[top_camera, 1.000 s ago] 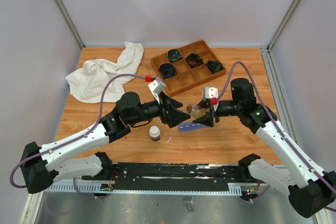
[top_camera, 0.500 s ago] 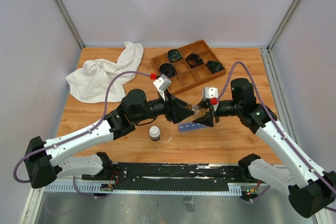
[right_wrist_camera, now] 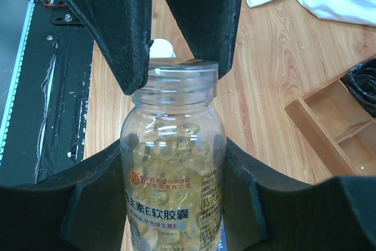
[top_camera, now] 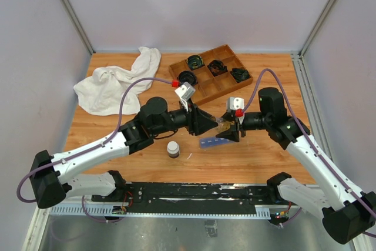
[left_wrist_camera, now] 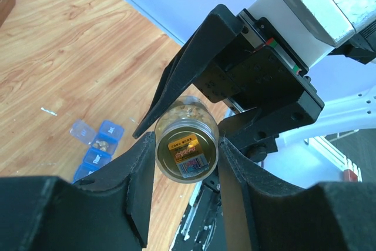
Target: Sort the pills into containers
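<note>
- Two arms meet nose to nose over the middle of the table [top_camera: 252, 158], with one clear bottle [right_wrist_camera: 173, 163] held in the air between them, lying roughly level.
- Right gripper [top_camera: 228, 129]: clamped on the bottle's body, one pad on each side of the label.
- Left gripper [top_camera: 210, 123]: closed on the bottle's lid [right_wrist_camera: 179, 77] — its two black fingers [right_wrist_camera: 117, 22] press the rim from opposite sides, and its own camera looks straight onto the gold sticker on the lid's top.
- The bottle is partly full of pale yellow capsules, too many and too overlapped to count.
- One blue pill organizer [left_wrist_camera: 89, 158] lies flat on the table, directly under the two grippers and toward the near edge. One cell has its flap thrown back and holds a small heap of amber pills [left_wrist_camera: 101, 143]. The near finger hides the strip's far end, so the cells cannot be counted in full.
- One small dark bottle with a white cap [top_camera: 173, 149] stands upright just left of the organizer, apart from it.
- One wooden divided tray [top_camera: 208, 89] sits askew near the far edge, right of centre, with four black cable coils [top_camera: 195, 61], each in its own compartment.
- One crumpled white cloth [top_camera: 117, 80] fills the far left corner.
</note>
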`<action>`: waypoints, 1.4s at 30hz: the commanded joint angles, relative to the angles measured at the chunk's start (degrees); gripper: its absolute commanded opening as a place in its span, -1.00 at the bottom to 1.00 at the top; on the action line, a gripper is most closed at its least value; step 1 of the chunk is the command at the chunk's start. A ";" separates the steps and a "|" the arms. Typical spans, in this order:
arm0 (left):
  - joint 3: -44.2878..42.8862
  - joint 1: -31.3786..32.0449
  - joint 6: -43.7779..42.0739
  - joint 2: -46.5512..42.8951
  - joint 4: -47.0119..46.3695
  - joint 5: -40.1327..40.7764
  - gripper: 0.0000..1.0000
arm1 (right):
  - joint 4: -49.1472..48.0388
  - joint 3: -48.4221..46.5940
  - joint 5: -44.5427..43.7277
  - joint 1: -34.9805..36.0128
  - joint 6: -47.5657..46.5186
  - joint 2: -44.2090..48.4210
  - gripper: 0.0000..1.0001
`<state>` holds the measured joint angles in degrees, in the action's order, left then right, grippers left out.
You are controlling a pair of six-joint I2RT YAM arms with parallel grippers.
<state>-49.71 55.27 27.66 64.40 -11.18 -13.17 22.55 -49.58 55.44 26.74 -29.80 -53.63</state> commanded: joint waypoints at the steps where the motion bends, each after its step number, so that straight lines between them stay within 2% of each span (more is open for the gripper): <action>1: -3.09 1.41 0.14 1.11 2.83 0.57 -0.32 | -1.55 -1.93 0.36 -2.05 0.95 -0.15 -0.89; 11: -5.00 4.12 0.53 2.51 5.83 5.30 -0.40 | -3.53 -1.41 -1.28 -2.07 3.58 -0.51 -0.91; 19: -5.83 4.40 -3.38 4.51 6.64 -0.78 -0.41 | -4.53 -0.92 2.55 -2.17 4.44 0.38 -0.90; 24: -5.71 4.32 -11.28 5.29 8.91 -4.48 -0.41 | -4.79 -0.69 3.57 -2.53 4.49 1.14 -0.90; 29: -6.87 4.03 -25.32 5.18 14.19 -5.47 -0.40 | -4.96 -0.50 4.27 -2.66 4.32 1.42 -0.90; 35: -11.58 0.74 -38.73 6.98 19.97 -13.58 -0.35 | -4.89 -0.52 4.07 -2.73 4.06 1.59 -0.90; 38: -13.43 -0.60 -43.41 8.15 22.18 -15.13 -0.31 | -4.89 -0.51 4.07 -2.75 3.97 1.75 -0.90; 42: -15.85 -1.28 -45.27 9.62 23.36 -15.65 -0.26 | -4.88 -0.44 3.99 -2.75 3.88 1.84 -0.90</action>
<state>-64.10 54.39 -10.92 71.59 6.33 -25.96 22.31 -49.21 56.90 24.32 -27.09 -53.10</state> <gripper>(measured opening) 0.428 0.537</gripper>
